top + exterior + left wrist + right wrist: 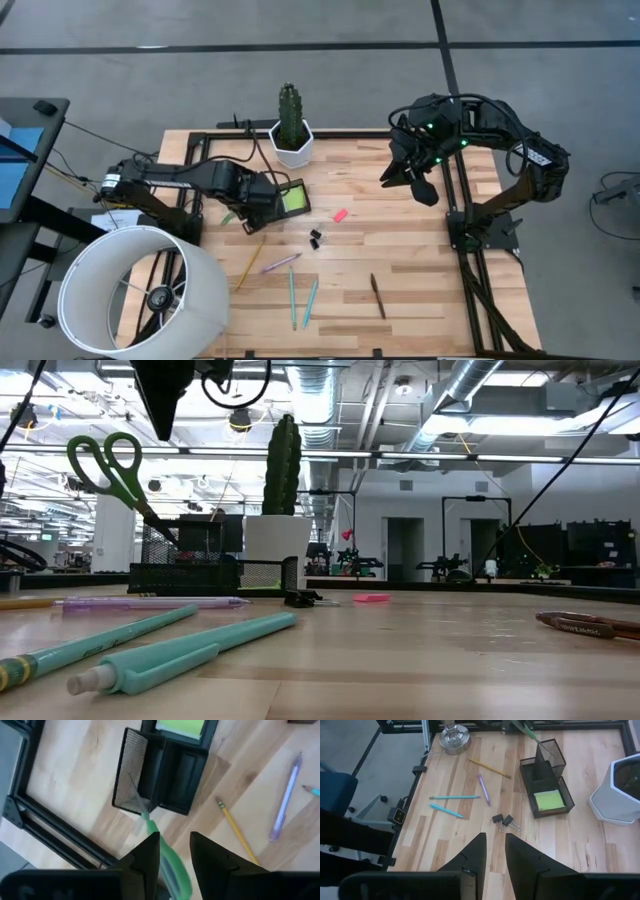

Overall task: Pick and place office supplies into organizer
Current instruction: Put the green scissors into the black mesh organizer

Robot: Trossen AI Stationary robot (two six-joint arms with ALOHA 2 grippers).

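— Where is the left arm?

— It reaches across well above the table from the left side, stretched almost flat. Its left gripper (246,212) points down. In the left wrist view the two dark fingers (147,857) stand a little apart, with a narrow gap between them.

— And the right arm?

— It is folded high over the far right part of the table. The right gripper (412,178) hangs in the air and points down. Its fingers (476,851) are nearly together and carry nothing.
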